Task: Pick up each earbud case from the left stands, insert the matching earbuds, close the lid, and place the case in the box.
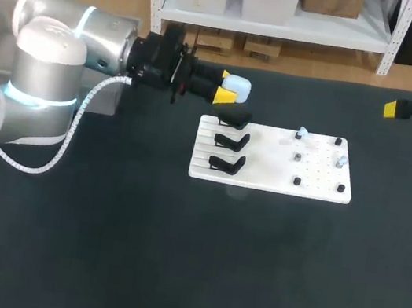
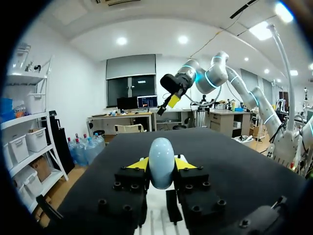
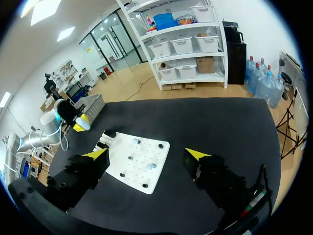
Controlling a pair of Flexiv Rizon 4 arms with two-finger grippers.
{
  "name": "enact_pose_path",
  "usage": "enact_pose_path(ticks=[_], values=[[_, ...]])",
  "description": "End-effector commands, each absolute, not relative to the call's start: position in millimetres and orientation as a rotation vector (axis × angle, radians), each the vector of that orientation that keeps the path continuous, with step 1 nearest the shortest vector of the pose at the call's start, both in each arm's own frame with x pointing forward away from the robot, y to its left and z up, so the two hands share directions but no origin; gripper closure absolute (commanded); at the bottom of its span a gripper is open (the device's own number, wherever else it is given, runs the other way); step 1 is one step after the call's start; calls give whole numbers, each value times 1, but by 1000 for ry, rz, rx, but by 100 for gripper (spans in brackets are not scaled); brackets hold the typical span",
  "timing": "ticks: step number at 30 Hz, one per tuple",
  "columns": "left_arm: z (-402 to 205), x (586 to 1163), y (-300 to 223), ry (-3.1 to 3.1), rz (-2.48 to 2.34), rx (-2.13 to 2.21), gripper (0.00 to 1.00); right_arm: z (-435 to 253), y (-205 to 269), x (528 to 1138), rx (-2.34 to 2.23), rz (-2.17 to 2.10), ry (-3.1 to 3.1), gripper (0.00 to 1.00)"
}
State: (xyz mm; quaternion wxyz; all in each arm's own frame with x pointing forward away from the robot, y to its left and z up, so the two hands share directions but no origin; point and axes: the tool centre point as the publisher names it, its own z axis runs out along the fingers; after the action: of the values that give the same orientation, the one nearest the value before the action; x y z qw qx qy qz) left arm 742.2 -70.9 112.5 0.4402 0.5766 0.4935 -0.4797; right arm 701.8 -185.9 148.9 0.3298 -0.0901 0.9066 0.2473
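The left hand (image 1: pixel 227 90) pinches the pale blue case (image 1: pixel 238 88) above the bench (image 1: pixel 171 260), just beside the stands (image 1: pixel 232 139). The right hand (image 1: pixel 390 109) hangs spread, well apart. The case should probably be carried level toward the earbuds (image 1: pixel 302 133), with the lid kept reachable.

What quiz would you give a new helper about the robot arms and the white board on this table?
1. True or false: the right tool is holding something.
2. What does the left tool grip? A) a pale blue earbud case B) a spoon C) nothing
3. How many black stands sit at the left end of the white board?
Key: 1 false, it is open and empty; 2 A; 3 three.
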Motion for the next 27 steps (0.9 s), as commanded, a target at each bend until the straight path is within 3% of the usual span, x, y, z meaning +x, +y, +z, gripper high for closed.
enact_pose_path(ticks=[1,27], values=[[120,717,-67,1274,-1101,1339,100,150,-186,701,-235,644,2373,0],[132,703,-67,1292,-1105,1286,100,150,-186,701,-235,644,2373,0]])
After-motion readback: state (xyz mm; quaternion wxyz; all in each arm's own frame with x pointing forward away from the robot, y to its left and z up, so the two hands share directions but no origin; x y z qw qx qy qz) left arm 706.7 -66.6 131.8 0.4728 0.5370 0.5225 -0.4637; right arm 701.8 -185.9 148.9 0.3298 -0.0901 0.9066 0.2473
